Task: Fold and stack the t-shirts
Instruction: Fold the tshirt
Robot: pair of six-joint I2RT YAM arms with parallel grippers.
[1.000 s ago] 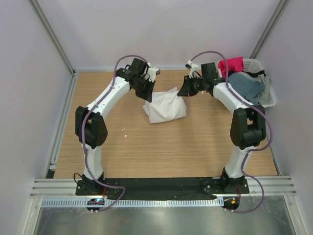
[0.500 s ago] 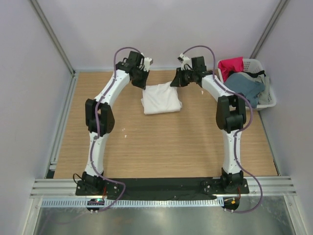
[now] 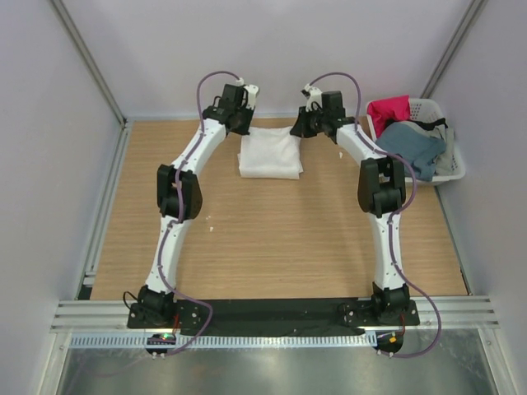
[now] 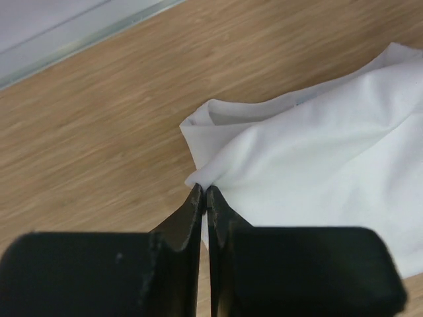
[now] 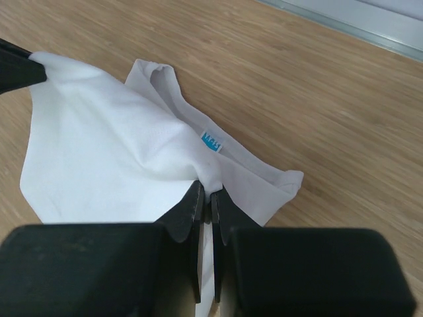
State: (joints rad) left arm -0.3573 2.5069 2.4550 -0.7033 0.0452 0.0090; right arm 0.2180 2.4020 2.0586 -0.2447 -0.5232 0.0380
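One white t-shirt [image 3: 270, 154], held at two corners.
The left gripper [image 4: 201, 191] and right gripper [image 5: 205, 191] each clamp a far corner; one basket [image 3: 455, 160] holds one red t-shirt [image 3: 391, 109], one blue t-shirt [image 3: 412, 144].

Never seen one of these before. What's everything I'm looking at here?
white t-shirt: one, white, partly folded, far middle of the table
neck label: one, blue, at its collar
red-pink t-shirt: one, red-pink, in the basket
slate blue t-shirt: one, slate blue, in the basket, nearer side
basket: one, white slotted, far right corner
table: one, light wood
left arm, right arm: white, black joints, from the near edge
left gripper: black, shut on the white t-shirt's corner
right gripper: black, shut on it near the collar
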